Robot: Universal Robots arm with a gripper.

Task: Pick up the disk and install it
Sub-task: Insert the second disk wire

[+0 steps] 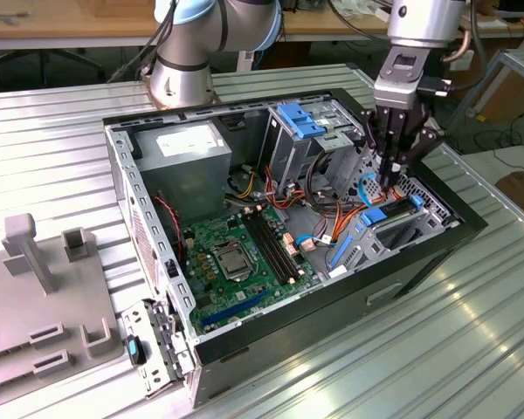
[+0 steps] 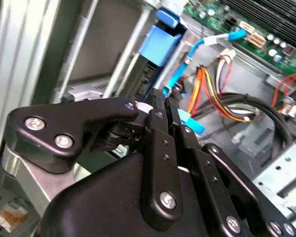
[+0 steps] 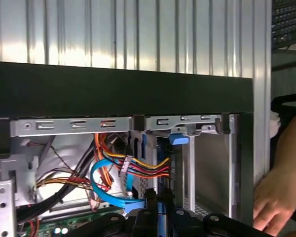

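My gripper reaches down into the open computer case, at its end on the exterior view's right. Its black fingers stand close together, shut on the blue cable beside the disk, a dark slab with bright blue rails. The disk sits low in the metal bay there. In the second wrist view the fingertips pinch the blue cable beside the disk, whose blue rail runs away from them. The first wrist view has the gripper at the blue cable beside the disk's blue-edged end, under the case's black rim.
Orange, red and blue cables lie beside the bay. A drive cage, a grey power-supply box and the green motherboard take up the rest of the case. A person's hand rests outside the case wall. A grey fixture stands apart on the ribbed table.
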